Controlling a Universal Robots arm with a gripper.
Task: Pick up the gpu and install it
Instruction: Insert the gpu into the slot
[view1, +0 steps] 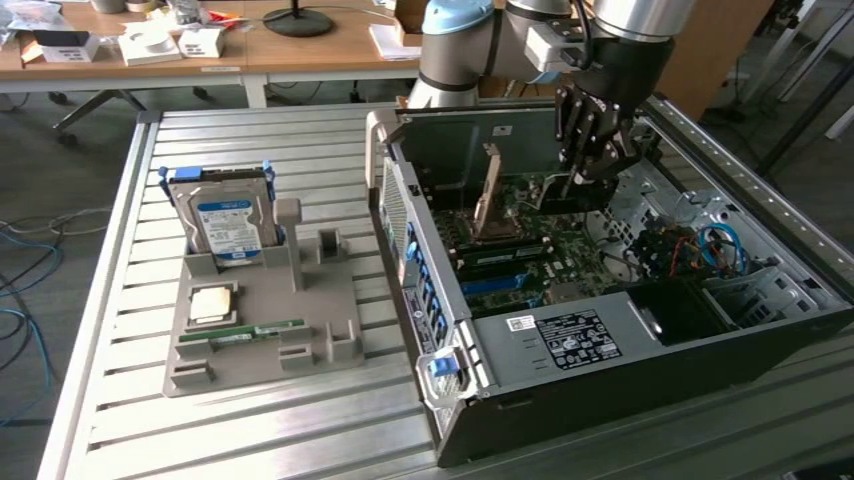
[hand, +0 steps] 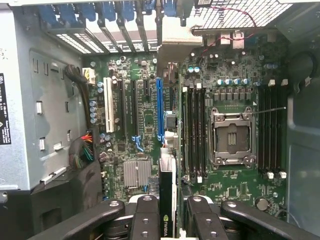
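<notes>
A slatted metal table (view1: 267, 420) is seen, with an open case (view1: 521, 370) lying on its side towards the exterior view's right. The motherboard (hand: 145, 100) is exposed inside the case. A grey tray (view1: 254, 290) is set on the table at the exterior view's left, well apart from the case wall. The arm (view1: 641, 30) is brought down from above into the open case.

The gripper (hand: 172, 210) is held over the motherboard and is clenched on the gpu (hand: 166, 185). The card is gripped edge-on between the two fingers (hand: 145, 212), with a logo visible on its dark edge. It is held inside the case, above the board and near one end of the long blue slot (hand: 160, 110), roughly in line with it. It is not seated in the slot.

On the tray, a silver hard drive (view1: 227, 225) is stood upright in a blue-edged holder. A green memory stick (view1: 247, 332) is laid flat near the tray's front, and a small square chip (view1: 214, 303) is laid between the two.
</notes>
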